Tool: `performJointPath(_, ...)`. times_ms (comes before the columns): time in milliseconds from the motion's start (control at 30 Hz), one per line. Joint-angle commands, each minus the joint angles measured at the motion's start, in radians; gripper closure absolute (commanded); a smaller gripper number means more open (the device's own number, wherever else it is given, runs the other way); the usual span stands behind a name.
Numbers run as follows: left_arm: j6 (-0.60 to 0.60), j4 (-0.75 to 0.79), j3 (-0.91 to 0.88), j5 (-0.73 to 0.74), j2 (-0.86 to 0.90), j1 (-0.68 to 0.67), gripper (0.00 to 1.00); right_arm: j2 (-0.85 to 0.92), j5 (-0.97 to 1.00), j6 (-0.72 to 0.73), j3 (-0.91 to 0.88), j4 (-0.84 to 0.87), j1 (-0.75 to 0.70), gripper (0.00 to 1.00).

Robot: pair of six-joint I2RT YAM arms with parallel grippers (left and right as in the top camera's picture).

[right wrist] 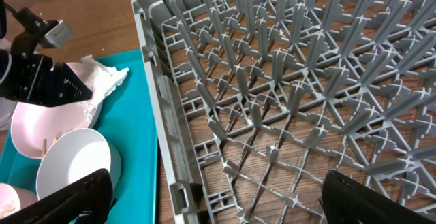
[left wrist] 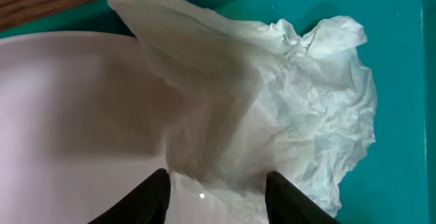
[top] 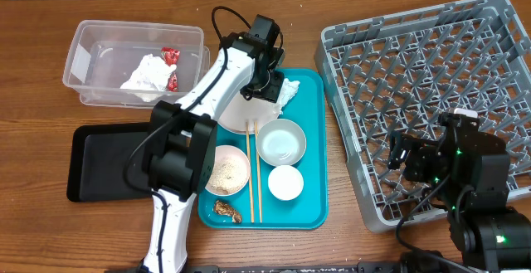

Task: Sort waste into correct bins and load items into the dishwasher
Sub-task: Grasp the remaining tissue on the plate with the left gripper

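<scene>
Left wrist view, left jaws: parted and lowered over the crumpled napkin (left wrist: pixel 272 101), one dark tip on either side of its near fold. Nothing is pinched yet.
Napkin, position: lies on the teal tray (left wrist: pixel 395 60), at its back corner nearest the rack. One edge is draped over the rim of the large white plate (left wrist: pixel 68 115).
Right jaws: spread wide and empty, held high above the grey dish rack (right wrist: pixel 286 81), well apart from the dishes.
Dishes on the tray: an empty bowl (top: pixel 280 142), a bowl holding rice (top: pixel 228 172) and the small cup (top: pixel 285 182). A pair of chopsticks (top: pixel 253 173) lies between the bowls.
Remaining waste: a brown food scrap (top: pixel 226 211) at the tray's near edge, as well as the rice.
Bins: the clear tub (top: pixel 91 36) on the tabletop already holds another white napkin (top: pixel 148 75) and two red wrappers (top: pixel 170 56). The black tray (top: pixel 99 161) beside it looks bare.
Rack load: no dishes in it.
Step in hand (judged): waste sorting, specifically grasping the second napkin.
Next move calls for: closing the left jaws on the paper fold alone, clear of the plate rim. The napkin then needs a lift high enough to free the draped edge before it is carried across to the clear tub.
Caution: thin paper may slip or drag against the plate.
</scene>
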Motion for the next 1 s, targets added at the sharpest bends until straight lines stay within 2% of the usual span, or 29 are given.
performJointPath(0, -0.013, 0.006, -0.003, -0.030, 0.013, -0.003, 0.57, -0.010, 0.010, 0.001, 0.021, 0.002, 0.000, 0.00)
performJointPath(367, -0.014, 0.010, -0.003, -0.041, 0.013, -0.005, 0.56, -0.010, 0.010, 0.001, 0.021, 0.002, 0.000, 0.00)
performJointPath(433, -0.014, 0.026, -0.011, -0.040, 0.013, -0.005, 0.49, -0.010, 0.010, 0.000, 0.021, 0.002, 0.000, 0.00)
performJointPath(500, -0.014, 0.033, -0.016, -0.040, 0.013, -0.005, 0.53, -0.010, 0.010, 0.000, 0.021, 0.002, 0.000, 0.00)
performJointPath(967, -0.013, 0.056, -0.037, -0.037, 0.013, -0.009, 0.53, -0.010, 0.010, 0.001, 0.021, 0.002, 0.000, 0.00)
